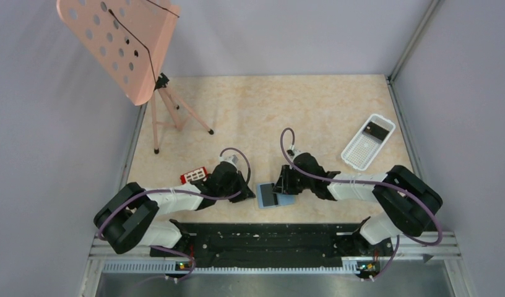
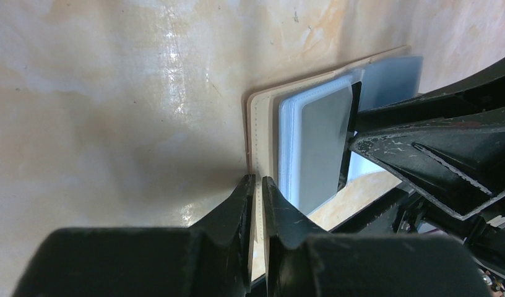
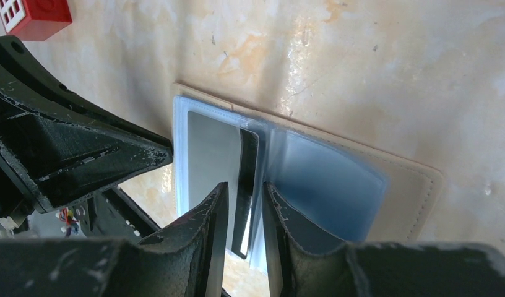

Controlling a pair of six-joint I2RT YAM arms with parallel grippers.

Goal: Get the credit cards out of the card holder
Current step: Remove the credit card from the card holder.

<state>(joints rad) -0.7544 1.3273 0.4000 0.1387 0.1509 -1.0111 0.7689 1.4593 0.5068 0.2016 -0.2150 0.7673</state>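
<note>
The card holder (image 1: 286, 199) lies open at the table's front edge, light blue inside and tan outside; it also shows in the left wrist view (image 2: 262, 117) and the right wrist view (image 3: 398, 185). My left gripper (image 1: 252, 193) (image 2: 258, 185) is shut on its tan left edge. A dark grey credit card (image 1: 267, 195) (image 2: 324, 145) sits in the left blue sleeve. A dark credit card (image 3: 247, 173) stands partly out at the centre crease. My right gripper (image 1: 278, 185) (image 3: 245, 201) straddles this card with its jaws narrowly apart. Another dark card (image 1: 378, 130) lies in a white tray.
The white perforated tray (image 1: 360, 153) stands at the right. A red-and-white small object (image 1: 194, 176) (image 3: 28, 15) lies left of my left gripper. A pink perforated stand (image 1: 123, 43) on a tripod is at the back left. Grey walls close the sides.
</note>
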